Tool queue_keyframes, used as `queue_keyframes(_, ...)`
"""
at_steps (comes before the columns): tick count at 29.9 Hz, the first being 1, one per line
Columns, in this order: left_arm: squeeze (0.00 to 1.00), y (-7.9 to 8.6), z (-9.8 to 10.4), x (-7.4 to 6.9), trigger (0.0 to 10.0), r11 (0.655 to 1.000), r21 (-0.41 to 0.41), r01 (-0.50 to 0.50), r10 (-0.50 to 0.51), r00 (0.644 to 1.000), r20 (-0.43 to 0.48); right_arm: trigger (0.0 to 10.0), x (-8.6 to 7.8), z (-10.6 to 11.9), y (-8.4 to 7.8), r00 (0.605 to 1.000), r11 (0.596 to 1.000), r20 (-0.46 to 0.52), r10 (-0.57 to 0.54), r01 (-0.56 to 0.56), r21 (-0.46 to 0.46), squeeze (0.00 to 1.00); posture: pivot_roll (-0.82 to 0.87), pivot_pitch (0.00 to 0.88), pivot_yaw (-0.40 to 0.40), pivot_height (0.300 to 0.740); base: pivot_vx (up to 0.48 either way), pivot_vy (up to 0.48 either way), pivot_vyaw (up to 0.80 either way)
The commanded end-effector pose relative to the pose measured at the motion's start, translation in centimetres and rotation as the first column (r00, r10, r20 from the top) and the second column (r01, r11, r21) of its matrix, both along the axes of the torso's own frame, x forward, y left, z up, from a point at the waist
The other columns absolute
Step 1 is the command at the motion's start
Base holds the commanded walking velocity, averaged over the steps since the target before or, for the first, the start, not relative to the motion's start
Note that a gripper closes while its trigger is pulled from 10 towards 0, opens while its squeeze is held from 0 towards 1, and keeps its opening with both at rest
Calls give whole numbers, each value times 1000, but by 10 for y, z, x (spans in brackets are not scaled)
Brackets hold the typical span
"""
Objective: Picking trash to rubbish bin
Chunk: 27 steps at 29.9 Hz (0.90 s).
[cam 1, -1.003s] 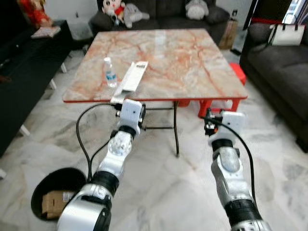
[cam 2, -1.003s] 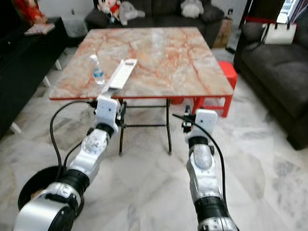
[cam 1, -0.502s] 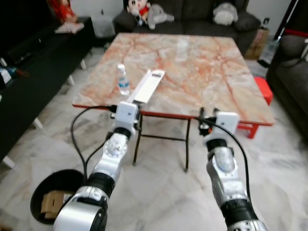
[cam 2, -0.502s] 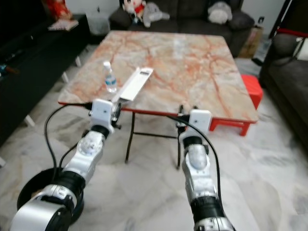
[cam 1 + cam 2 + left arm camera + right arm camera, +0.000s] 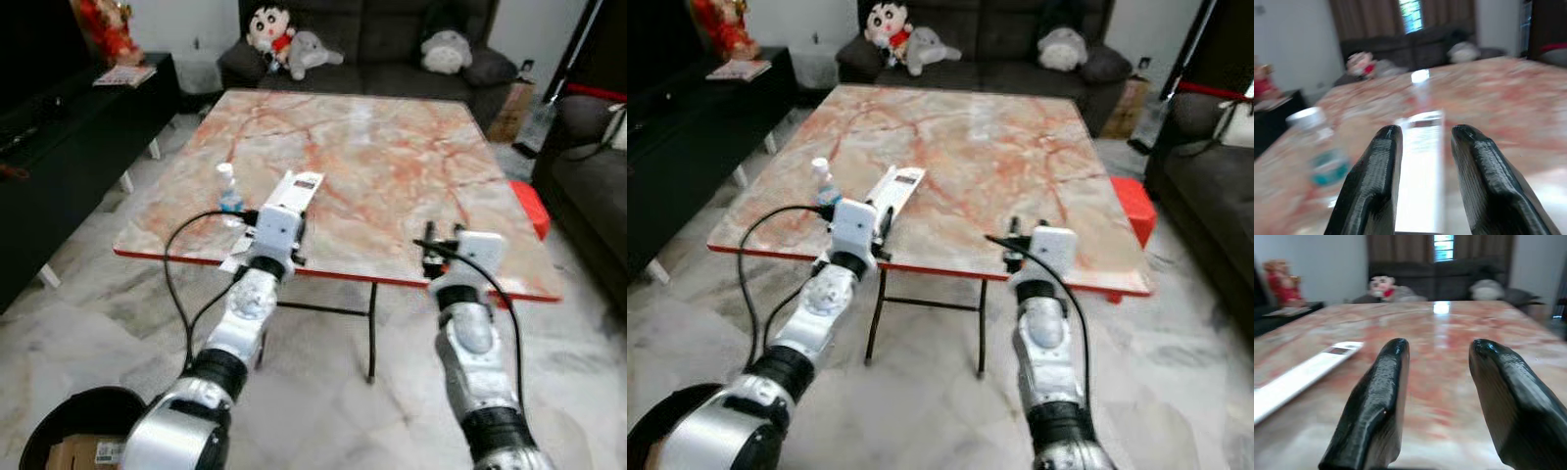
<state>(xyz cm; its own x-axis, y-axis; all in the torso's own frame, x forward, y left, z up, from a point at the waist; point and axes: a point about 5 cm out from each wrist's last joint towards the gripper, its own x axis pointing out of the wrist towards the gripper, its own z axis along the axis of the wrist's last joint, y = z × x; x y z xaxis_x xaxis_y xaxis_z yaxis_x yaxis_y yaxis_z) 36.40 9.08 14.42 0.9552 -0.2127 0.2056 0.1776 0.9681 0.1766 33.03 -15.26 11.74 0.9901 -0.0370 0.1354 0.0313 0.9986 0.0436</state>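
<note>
We are closer to the surface (image 5: 392, 166) than we were a moment ago, because we have walked up to it, and our two arms now reach out over its near edge. The long white box (image 5: 890, 195) lies flat on the surface near the front left corner, and the small water bottle (image 5: 824, 182) stands just beside it, on its left. Our left gripper (image 5: 1422, 183) is lined up with the near end of the white box, and its fingers (image 5: 1376, 181) are spread apart with the box showing between them, holding nothing yet. Our right gripper (image 5: 1435, 401) hangs over the front edge further right, well apart from the box, and its fingers (image 5: 1376, 406) are also open and empty. The black rubbish bin (image 5: 69, 431) sits on the floor down by our left side, with a brown box already inside it. We think the walking part is nearly done, and the next step is to bring the left gripper to the water bottle.
</note>
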Motion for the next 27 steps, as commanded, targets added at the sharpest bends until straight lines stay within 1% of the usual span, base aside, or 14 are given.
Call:
queue_keyframes(1,0,-10,3,-1,10000,1000,-1,25,-25,1000,10,10000,1,3,-8,1000,1000,10,-18,18,-15,0,47,4,-20,740,439,0,712)
queue_keyframes(5,0,-10,4,-1,10000,1000,3,27,-27,999,18,10000,1,3,-6,1000,1000,11,-11,11,-9,0,51,0,-21,740,440,0,778)
queue_keyframes(9,0,-10,4,-1,10000,1000,10,28,-28,999,23,10000,1,2,-5,1000,1000,12,-7,7,11,0,50,0,-18,740,440,0,0)
queue_keyframes(13,0,-11,5,-2,10000,999,14,35,-35,999,28,10000,1,4,-5,1000,1000,21,0,0,-10,0,50,0,-19,740,439,0,0)
queue_keyframes(16,0,-12,5,-2,10000,999,13,38,-38,999,30,10000,1,4,-4,1000,1000,24,6,-6,-19,0,51,0,-19,740,439,0,800)
queue_keyframes(19,0,-14,5,-2,10000,999,14,44,-44,998,34,10000,1,2,-5,1000,1000,12,-3,3,12,0,49,0,-20,740,441,0,454)
queue_keyframes(25,0,-15,9,-1,10000,998,21,52,-53,998,45,10000,2,4,-5,1000,1000,23,0,-1,9,0,52,0,-21,740,438,0,0)
queue_keyframes(27,0,-15,9,-1,10000,998,25,53,-54,997,50,10000,2,4,-4,1000,1000,23,1,-1,11,0,54,0,-20,740,150,0,0)
